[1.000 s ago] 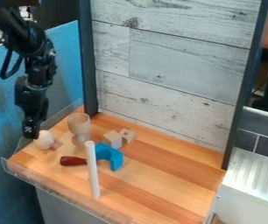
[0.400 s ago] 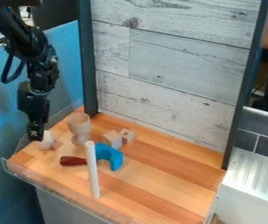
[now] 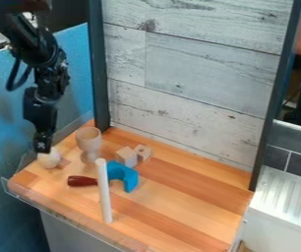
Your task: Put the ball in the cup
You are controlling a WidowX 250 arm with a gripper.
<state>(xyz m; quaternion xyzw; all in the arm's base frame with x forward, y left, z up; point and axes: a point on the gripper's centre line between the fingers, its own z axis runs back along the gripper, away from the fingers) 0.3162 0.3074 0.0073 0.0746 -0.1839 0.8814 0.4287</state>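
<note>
- Your gripper (image 3: 43, 148) hangs down at the left of the camera view, its tip over the upper edge of the pale ball (image 3: 49, 159); you cannot tell whether they touch.
- You cannot tell from here whether it is spread, pressed together or pinching anything.
- Your ball is at the left end of the wooden counter (image 3: 173, 216), near the upright wooden cup (image 3: 89, 140) and outside it.
- Right of the cup, you have two small wooden blocks (image 3: 126, 157) beside a blue curved piece (image 3: 124, 176).
</note>
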